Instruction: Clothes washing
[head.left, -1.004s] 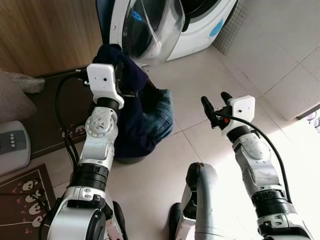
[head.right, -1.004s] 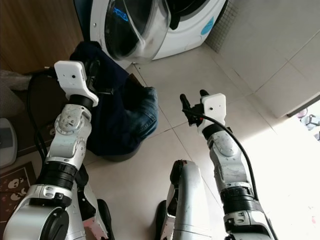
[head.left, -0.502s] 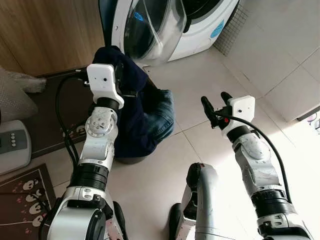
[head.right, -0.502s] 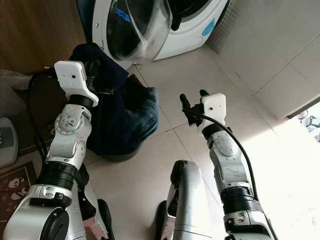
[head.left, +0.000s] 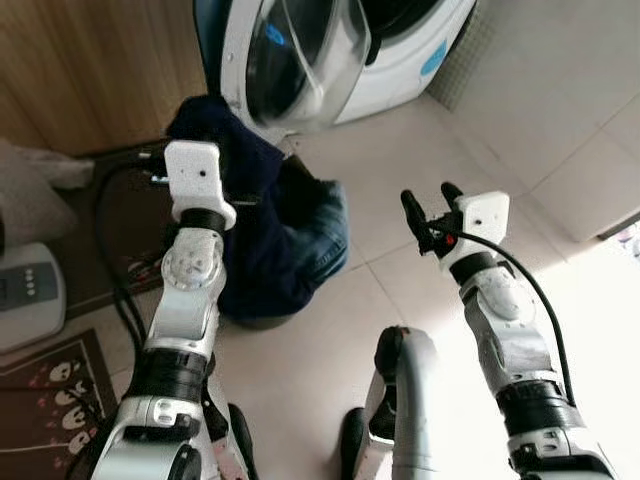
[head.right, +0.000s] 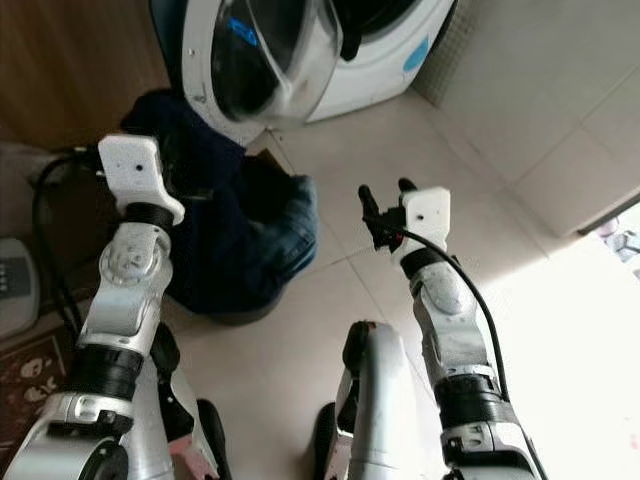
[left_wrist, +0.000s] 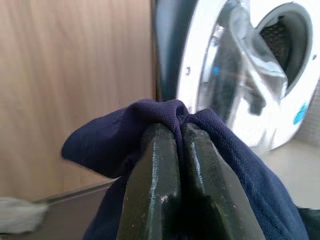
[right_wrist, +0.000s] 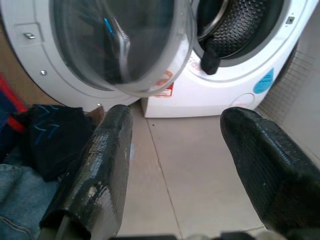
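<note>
We are pinching a navy garment (left_wrist: 220, 135) in our left gripper (left_wrist: 172, 135), beside the washer door (head.left: 300, 60); the drum opening (right_wrist: 235, 30) lies ahead-right, nearer our spread right gripper (head.left: 428, 212).

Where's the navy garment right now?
The navy garment is pinched in the left gripper, lifted on the robot's left, just in front of the washing machine's open door and above the jeans in the pile.
</note>
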